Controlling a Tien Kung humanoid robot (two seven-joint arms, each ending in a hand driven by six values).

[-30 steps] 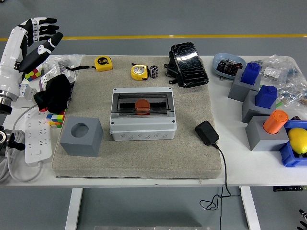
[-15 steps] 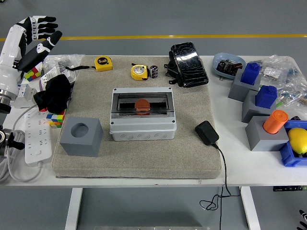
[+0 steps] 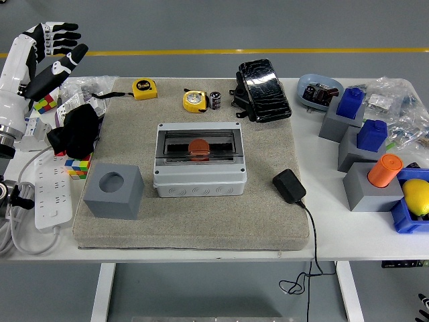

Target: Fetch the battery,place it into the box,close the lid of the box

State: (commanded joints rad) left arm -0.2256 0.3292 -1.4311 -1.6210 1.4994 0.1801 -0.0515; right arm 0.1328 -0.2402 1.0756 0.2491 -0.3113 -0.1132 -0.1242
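A mat (image 3: 201, 228) covers the middle of the worktop (image 3: 335, 245). The box (image 3: 199, 161) sits at the mat's centre, with a round disc (image 3: 198, 146) inside it. A holed block (image 3: 114, 190) lies to its near left, a power adapter (image 3: 289, 186) to its right. Behind the box, at the far edge, lie two tape measures (image 3: 145, 88) (image 3: 194, 100), the battery (image 3: 215, 100) just right of them

Bright, even light from overhead, with only soft, short shadows under the grey box (image 3: 200, 161) and the cube block (image 3: 114, 190) on the mat. The white desk (image 3: 375, 231) looks nearly washed out (no hard glare), while the wrapped black pack (image 3: 265, 89) catches small glints. Focus stays sharp to the edges
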